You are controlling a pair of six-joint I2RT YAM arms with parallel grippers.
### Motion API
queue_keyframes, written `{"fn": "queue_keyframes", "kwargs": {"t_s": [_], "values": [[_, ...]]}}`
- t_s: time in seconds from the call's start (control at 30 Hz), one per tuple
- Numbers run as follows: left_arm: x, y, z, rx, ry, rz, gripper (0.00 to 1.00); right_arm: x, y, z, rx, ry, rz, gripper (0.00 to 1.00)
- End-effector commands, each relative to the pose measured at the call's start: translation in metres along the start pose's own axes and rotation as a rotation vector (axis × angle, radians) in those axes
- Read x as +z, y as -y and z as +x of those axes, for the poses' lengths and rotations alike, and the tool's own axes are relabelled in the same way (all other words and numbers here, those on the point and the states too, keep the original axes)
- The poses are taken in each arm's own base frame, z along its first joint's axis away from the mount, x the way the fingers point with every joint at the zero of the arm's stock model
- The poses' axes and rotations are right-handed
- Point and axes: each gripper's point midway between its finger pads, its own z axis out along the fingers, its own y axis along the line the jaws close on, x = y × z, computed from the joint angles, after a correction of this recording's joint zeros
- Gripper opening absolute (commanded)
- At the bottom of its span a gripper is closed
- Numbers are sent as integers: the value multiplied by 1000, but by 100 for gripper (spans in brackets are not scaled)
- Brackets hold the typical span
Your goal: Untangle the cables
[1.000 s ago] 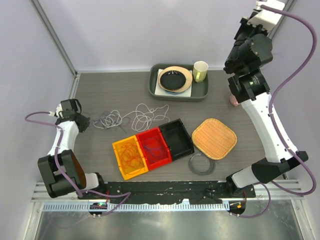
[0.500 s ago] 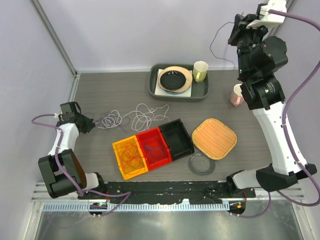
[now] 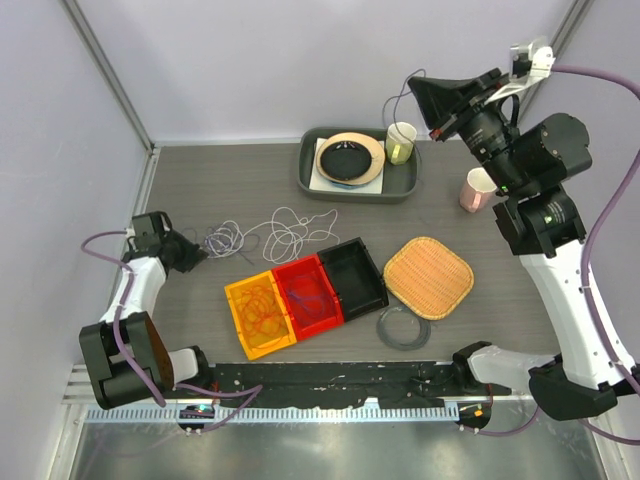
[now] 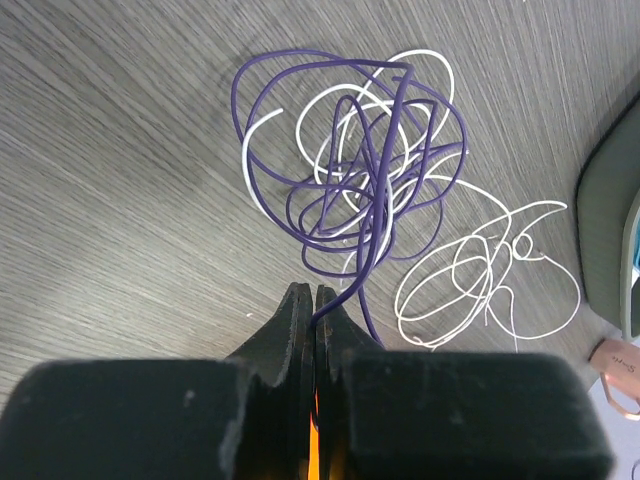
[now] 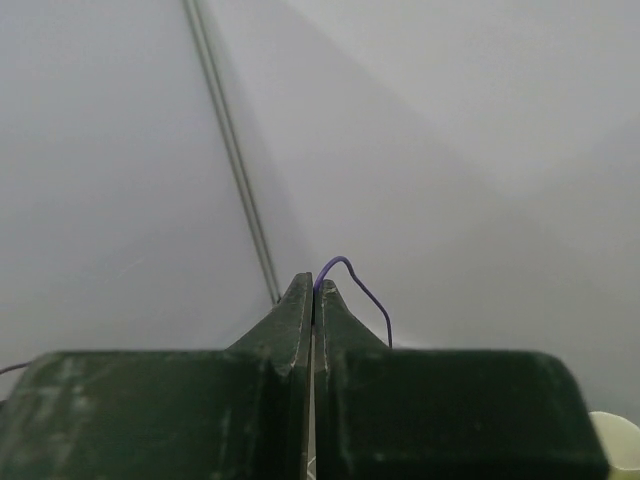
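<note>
One short line of writing shows on a pink object (image 4: 612, 362) at the edge of the left wrist view, too small to read.

Since a second ago the right arm has swung leftward. The right gripper (image 5: 313, 292) now points left, high above the table, far behind and right of the red bin (image 3: 297, 265). Its fingers are pressed together on a short purple strand (image 5: 362, 290) that curls out of the tips.

The left gripper (image 4: 314, 300) has come a little nearer to the tangle and sits low, left of the red bin. Its fingers are closed too, pinching a purple cable (image 4: 378, 190). This cable is looped through a white cable (image 4: 480, 275) on the table, behind and left of the red bin.

An orange cable (image 3: 262, 312) lies in the orange bin (image 3: 246, 338), which touches the red bin's left side. A blue cable (image 3: 312, 298) lies inside the red bin.

On its right are a black bin (image 3: 360, 280), a woven mat (image 3: 428, 277) and a clear ring (image 3: 403, 327). Behind it are a grey tray (image 3: 400, 182) and a pink cup (image 3: 478, 188).
</note>
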Motion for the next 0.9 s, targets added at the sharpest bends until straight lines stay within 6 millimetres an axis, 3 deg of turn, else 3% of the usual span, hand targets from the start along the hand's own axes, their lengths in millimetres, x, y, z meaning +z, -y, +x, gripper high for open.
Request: {"fn": "queue_keyframes", "kwargs": {"t_s": [0.0, 0.47, 0.67, 0.87], "values": [[-4, 13, -1, 32, 22, 65, 0, -2, -31, 5, 74, -20, -156, 1], [3, 5, 13, 32, -18, 61, 0, -30, -72, 11, 162, -32, -325, 1], [2, 4, 13, 37, -14, 65, 0, -26, -83, 25, 177, -75, -360, 1], [4, 5, 14, 41, -24, 73, 0, -28, -111, 37, 197, -119, -434, 1]]}}
